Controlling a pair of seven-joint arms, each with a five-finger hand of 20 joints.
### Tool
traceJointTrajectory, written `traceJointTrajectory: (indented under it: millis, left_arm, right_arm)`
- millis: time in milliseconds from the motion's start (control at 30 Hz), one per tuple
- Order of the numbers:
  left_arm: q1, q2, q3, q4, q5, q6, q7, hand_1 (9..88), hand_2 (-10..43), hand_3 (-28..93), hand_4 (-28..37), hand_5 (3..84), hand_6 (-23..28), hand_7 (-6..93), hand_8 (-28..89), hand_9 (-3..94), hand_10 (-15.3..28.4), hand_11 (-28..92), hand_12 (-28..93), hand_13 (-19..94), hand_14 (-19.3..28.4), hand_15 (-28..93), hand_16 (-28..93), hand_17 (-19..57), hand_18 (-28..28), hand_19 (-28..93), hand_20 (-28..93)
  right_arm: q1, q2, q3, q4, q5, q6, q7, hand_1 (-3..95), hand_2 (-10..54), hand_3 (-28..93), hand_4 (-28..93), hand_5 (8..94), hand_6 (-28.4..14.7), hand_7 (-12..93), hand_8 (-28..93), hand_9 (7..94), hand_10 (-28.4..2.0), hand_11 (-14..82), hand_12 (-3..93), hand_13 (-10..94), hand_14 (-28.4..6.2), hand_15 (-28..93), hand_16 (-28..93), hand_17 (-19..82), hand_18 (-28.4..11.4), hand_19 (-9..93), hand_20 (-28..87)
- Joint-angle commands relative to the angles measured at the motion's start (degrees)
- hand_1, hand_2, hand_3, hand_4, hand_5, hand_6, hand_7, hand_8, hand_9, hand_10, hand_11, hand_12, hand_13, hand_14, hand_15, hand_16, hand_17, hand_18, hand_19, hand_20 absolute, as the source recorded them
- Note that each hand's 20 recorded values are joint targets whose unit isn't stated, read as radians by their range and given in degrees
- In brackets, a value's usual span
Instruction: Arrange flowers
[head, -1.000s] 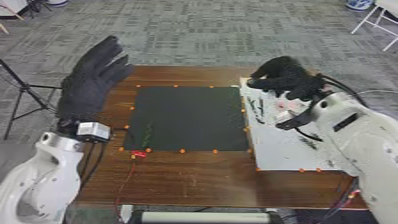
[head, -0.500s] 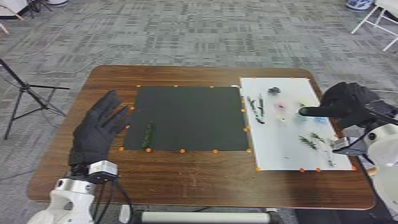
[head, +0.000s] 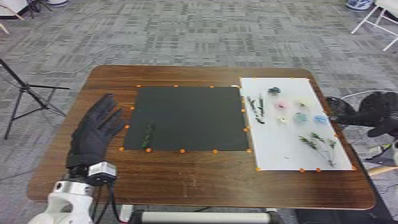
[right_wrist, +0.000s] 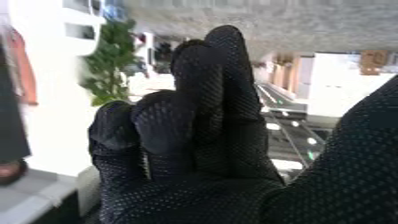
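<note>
In the head view my left hand (head: 96, 132) is open at the table's left side, beside the black sheet (head: 188, 117). A green stem (head: 148, 135) lies on that sheet near its lower left corner. My right hand (head: 366, 114) is off the table's right edge, beside the white sheet (head: 289, 125). On the white sheet lie dark stems (head: 257, 109), a dark flower (head: 274, 90), a pink flower (head: 281, 105), blue flowers (head: 300, 118) and leafy green sprigs (head: 311, 143). In the right wrist view my right hand (right_wrist: 204, 145) is half closed and holds nothing.
Orange markers (head: 182, 151) run along the edges of both sheets on the brown table (head: 204, 182). A tripod (head: 32, 95) stands on the floor at the left. White chair legs (head: 378, 30) show at the upper right.
My right hand has moved from above the white sheet out to the right, past the table's edge. My left hand has drawn back toward the robot. The green stem has stayed put.
</note>
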Motion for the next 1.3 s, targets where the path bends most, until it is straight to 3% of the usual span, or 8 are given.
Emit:
traceJointTrajectory:
  millis: [33,133,233,367,700,900,1133,1300]
  left_arm:
    - [0.8,-0.82,0.56,0.24,-0.53,-0.32,0.37,23.8,-7.3,65,-28.3,21.1,2.3,20.8,-11,16.0,9.7,13,19,13,13.9,7,9,-18.3,21.3,39,5]
    - [1.1,-0.39,0.17,0.23,-2.82,-1.26,0.49,23.7,-7.3,65,-28.3,21.2,2.3,21.0,-11,16.2,9.8,13,19,14,14.0,7,9,-18.2,21.4,39,5]
    - [2.1,-0.34,-0.26,-0.11,-3.58,0.0,1.16,23.7,-7.3,65,-28.3,21.8,2.5,20.9,-11,16.5,9.8,13,19,14,14.1,7,9,-18.3,21.5,39,5]
    - [1.5,0.11,1.3,0.41,-7.68,1.03,3.09,23.5,-7.4,65,-28.3,22.3,2.5,21.0,-11,16.9,10.1,14,19,14,14.3,8,9,-18.2,21.7,39,5]
    - [2.5,-0.32,1.26,0.23,-7.43,0.86,3.24,23.7,-7.2,65,-28.3,22.2,2.5,21.3,-11,16.8,10.0,14,19,14,14.0,8,9,-18.3,21.5,39,5]
    - [2.3,-0.73,1.2,0.45,-7.02,0.04,2.54,23.5,-7.3,65,-28.3,22.1,2.6,21.3,-11,16.8,9.9,14,19,14,14.0,8,9,-18.2,21.5,39,5]
    - [2.9,-1.1,0.69,0.4,-6.37,0.99,2.43,23.5,-7.2,65,-28.3,22.2,2.6,21.3,-11,16.8,9.9,14,19,14,14.0,8,9,-18.3,21.5,39,5]
    - [3.2,-1.7,0.1,1.49,-6.83,2.16,2.03,23.4,-7.2,65,-28.3,22.2,2.5,21.4,-11,16.8,9.9,14,19,14,14.0,8,9,-18.3,21.4,39,5]
  right_arm:
    - [-7.5,-3.1,1.6,-0.7,1.5,1.4,1.5,45.8,-6.3,-25,-2,61.6,-3.0,35,-12,64.7,-13.8,52.7,32.6,65,-11.9,81,27,33,-22.2,92,50]
    - [-7.6,-4.0,0.7,0.2,2.2,1.8,1.2,45.4,-6.0,-25,-3,61.5,-3.1,35,-12,64.8,-14.0,54.3,32.7,66,-11.5,83,27,34,-22.7,93,50]
    - [-6.2,-3.9,-1.4,1.7,3.5,2.1,1.1,42.1,-4.4,-23,-3,61.2,-3.4,35,-12,64.6,-14.3,54.7,32.5,66,-11.6,84,27,34,-23.0,93,52]
    - [-4.5,-3.1,-4.3,3.6,2.6,2.2,1.3,40.1,-3.9,-21,-4,60.9,-3.8,34,-12,64.4,-14.5,54.9,32.5,66,-11.9,84,27,34,-23.1,93,52]
    - [0.0,-2.8,-7.6,7.8,0.5,1.4,0.2,35.0,-8.3,25,-21,49.5,-5.4,32,-12,53.8,-16.1,43.9,29.3,60,-13.8,81,25,31,-23.3,92,49]
    - [-1.1,-2.9,-7.6,7.6,-0.9,1.4,1.1,35.3,-9.2,31,-24,49.4,-5.3,32,-12,53.7,-15.9,44.4,29.1,59,-13.8,80,24,31,-22.8,90,48]
    - [-1.9,-3.4,-8.2,8.1,-1.2,-1.0,2.3,35.8,-9.4,32,-26,51.0,-4.9,33,-13,55.4,-15.3,44.6,28.8,59,-13.6,77,24,30,-22.6,89,47]
    - [-3.1,-4.6,-9.0,8.1,-1.8,-1.5,3.7,36.1,-9.5,35,-27,53.3,-4.5,33,-13,58.7,-14.4,45.7,28.7,60,-13.0,78,24,30,-22.3,89,47]
